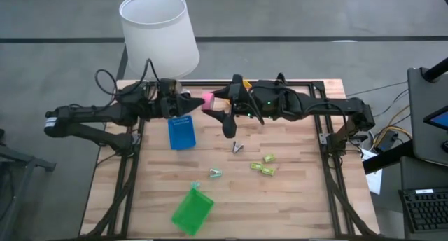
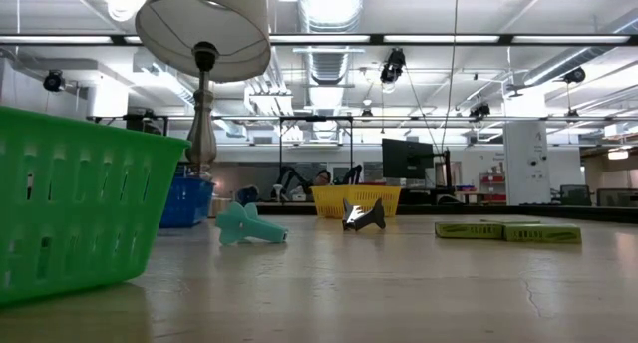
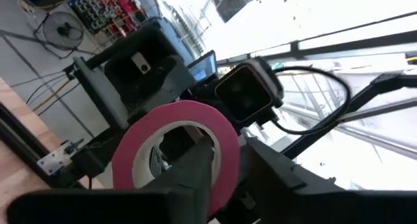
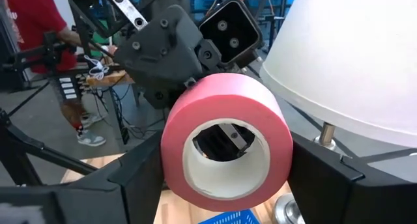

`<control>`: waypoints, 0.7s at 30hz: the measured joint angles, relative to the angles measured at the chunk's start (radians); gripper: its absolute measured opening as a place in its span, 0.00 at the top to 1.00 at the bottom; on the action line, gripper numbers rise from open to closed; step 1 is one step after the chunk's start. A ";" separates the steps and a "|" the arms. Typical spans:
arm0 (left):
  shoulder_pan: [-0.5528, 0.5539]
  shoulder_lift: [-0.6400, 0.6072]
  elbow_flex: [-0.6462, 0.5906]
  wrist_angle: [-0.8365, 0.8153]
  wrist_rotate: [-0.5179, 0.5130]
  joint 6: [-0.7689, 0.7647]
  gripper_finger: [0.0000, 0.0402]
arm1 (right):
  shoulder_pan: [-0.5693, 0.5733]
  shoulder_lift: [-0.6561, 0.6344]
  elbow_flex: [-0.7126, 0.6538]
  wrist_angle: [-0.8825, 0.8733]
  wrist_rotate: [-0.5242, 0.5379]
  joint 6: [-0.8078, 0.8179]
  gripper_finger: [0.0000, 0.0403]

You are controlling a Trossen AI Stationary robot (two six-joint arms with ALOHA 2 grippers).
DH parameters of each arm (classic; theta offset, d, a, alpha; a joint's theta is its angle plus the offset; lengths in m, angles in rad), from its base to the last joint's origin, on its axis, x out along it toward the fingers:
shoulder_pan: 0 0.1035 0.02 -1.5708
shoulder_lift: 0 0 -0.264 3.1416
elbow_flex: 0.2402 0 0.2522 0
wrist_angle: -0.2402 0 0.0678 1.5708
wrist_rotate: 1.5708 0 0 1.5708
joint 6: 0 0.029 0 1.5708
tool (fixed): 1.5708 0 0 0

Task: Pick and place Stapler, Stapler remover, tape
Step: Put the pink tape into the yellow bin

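A pink tape roll (image 1: 208,101) with a pale core hangs in the air above the table's far side, between my two arms. My left gripper (image 1: 196,103) comes at it from the left and my right gripper (image 1: 213,104) from the right, both shut on it. On the table lie a dark stapler remover (image 1: 239,147), a teal stapler remover (image 1: 215,173) and three lime-green oblong staplers (image 1: 266,164). The low view shows these things but neither gripper. My left gripper (image 3: 234,178) has one finger (image 3: 195,172) inside the roll's pale core and the other outside its pink rim (image 3: 231,152), with the ring's wall between them. It reaches in level from the table's left. The roll is clear of the table. My right gripper (image 4: 225,178) pinches the roll across its width, one finger on each side of the pink outer face (image 4: 176,139). The fingers come level from the table's right. The roll's hole (image 4: 225,142) faces along them, and the roll is lifted clear.
A white-shaded lamp (image 1: 159,31) stands at the far left corner, close behind the grippers. A blue basket (image 1: 181,132) sits below my left gripper and a green basket (image 1: 192,211) lies near the front edge. Bare wood shows at the front right.
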 joint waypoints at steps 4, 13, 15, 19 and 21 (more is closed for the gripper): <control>0.001 -0.010 -0.002 0.004 -0.005 0.015 0.63 | -0.001 -0.015 0.000 -0.006 0.002 -0.002 0.34; -0.006 -0.027 -0.004 -0.001 0.008 0.079 0.48 | -0.068 -0.084 0.001 -0.145 0.138 0.113 0.34; -0.008 -0.028 -0.004 0.000 0.017 0.081 0.48 | -0.104 -0.085 0.001 -0.194 0.136 0.179 0.34; -0.012 -0.028 -0.005 -0.001 0.034 0.083 0.48 | -0.180 -0.073 0.009 -0.302 0.089 0.289 0.33; -0.015 -0.028 -0.006 -0.002 0.040 0.082 0.48 | -0.222 -0.063 0.010 -0.352 0.053 0.328 0.33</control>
